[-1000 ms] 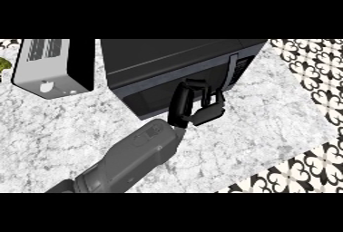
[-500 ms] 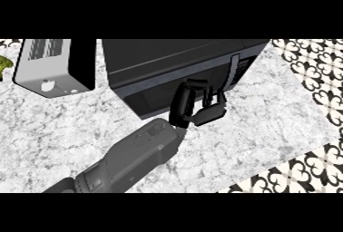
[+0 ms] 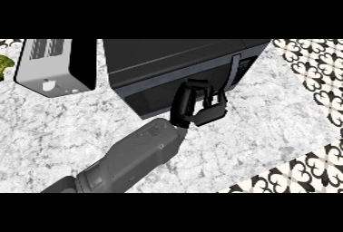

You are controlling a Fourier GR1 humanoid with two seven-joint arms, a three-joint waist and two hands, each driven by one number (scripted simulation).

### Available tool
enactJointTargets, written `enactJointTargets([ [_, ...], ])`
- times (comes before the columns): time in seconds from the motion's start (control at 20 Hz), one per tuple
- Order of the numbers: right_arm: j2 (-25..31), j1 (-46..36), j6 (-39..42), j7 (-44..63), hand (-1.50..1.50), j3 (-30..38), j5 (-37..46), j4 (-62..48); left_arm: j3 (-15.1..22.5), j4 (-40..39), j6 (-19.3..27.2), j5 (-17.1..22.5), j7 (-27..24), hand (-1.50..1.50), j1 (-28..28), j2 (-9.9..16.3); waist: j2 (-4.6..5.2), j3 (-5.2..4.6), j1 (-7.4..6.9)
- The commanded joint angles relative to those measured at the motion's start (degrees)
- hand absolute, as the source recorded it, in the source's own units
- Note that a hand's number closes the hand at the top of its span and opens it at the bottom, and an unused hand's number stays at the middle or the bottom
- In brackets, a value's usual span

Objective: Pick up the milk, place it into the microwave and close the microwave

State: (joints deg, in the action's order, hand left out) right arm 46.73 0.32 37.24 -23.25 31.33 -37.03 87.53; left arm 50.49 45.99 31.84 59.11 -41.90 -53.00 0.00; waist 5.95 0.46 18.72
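The black microwave (image 3: 167, 59) stands at the back of the counter, and its door (image 3: 157, 93) lies flat against the body. A grey handle (image 3: 234, 72) runs down the door's right side. My left hand (image 3: 194, 106) is up against the lower front of the door, just left of the handle. Its fingers are relaxed and rest on the door without gripping anything. The grey forearm (image 3: 130, 158) comes in from the lower left. No milk shows anywhere in the head view. My right hand does not show.
A silver toaster (image 3: 50, 68) stands left of the microwave, with something green (image 3: 5, 65) at the far left edge. The marble counter (image 3: 60, 136) ends at a diagonal front edge at the lower right, with patterned floor (image 3: 301, 172) beyond it.
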Motion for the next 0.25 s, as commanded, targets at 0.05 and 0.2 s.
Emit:
enactJointTargets([
  [0.05,1.42,-2.02,1.64,-0.19,-1.5,0.03,-1.21,-2.4,-0.97,-3.73,-1.4,1.53,1.07,1.5,-3.97,0.01,0.97,-0.14,0.0],
  [0.2,1.68,-2.12,2.1,-0.17,-1.5,0.32,-1.5,-3.52,-1.1,-4.37,-1.08,2.06,0.68,1.5,-4.47,0.0,0.8,-0.03,0.53],
])
